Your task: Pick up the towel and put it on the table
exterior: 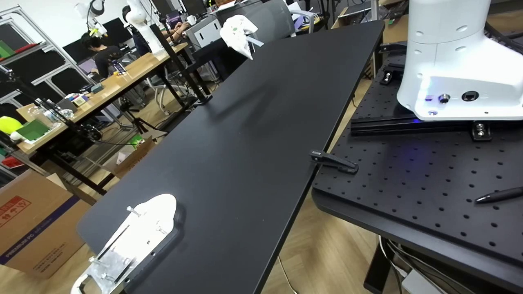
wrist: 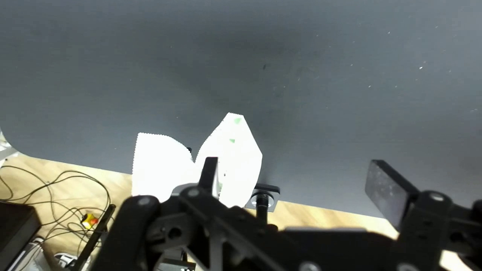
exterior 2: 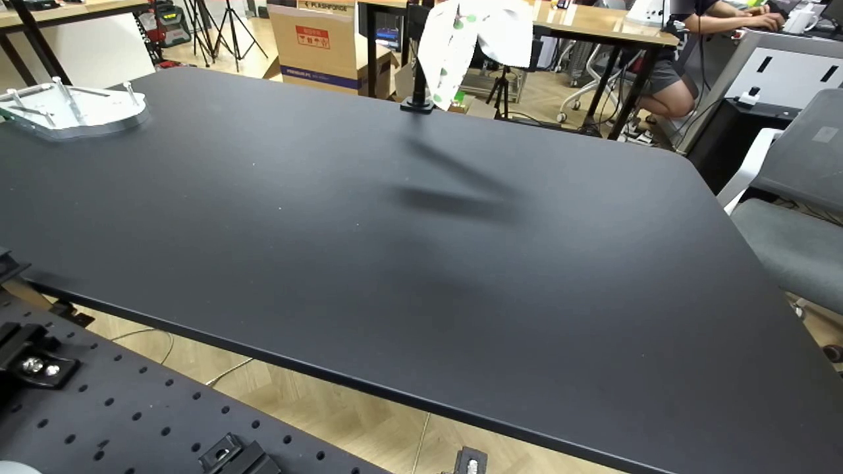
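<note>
White with green spots, there's the towel (exterior 2: 451, 56), hanging beside a black post (exterior 2: 419, 85) at the edge of the desk (exterior 2: 329, 230) — what holds it up is hard to see — and the claw (wrist: 295, 171) gapes, fingers (wrist: 386, 192) spread wide, one overlapping the towel in the wrist view!

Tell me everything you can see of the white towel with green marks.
The white towel with green marks looks like thin, soft fabric with a plain edge. It hangs in loose folds, one flap tapering downward, beside the upright black post at the edge of the smooth black tabletop. What holds it up is unclear. In the wrist view, one finger of the open black gripper overlaps it; whether they touch cannot be told.
</note>
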Motion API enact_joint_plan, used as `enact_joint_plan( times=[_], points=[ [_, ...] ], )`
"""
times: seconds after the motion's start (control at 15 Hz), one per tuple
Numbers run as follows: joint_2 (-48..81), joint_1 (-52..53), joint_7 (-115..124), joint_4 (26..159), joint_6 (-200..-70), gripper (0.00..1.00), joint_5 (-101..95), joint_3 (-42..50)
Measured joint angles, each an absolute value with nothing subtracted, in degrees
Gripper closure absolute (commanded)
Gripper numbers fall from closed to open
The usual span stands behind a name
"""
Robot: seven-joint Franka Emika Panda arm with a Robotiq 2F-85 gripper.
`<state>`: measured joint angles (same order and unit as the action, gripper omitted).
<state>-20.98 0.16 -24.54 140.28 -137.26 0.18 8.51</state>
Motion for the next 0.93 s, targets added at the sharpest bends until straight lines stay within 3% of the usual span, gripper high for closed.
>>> enact_joint_plan(
  times=[0.93],
  points=[
    [-5.4, -6.1, -24.8, 128.1, -140.8, 0.00, 1.0, 13.2]
  ],
)
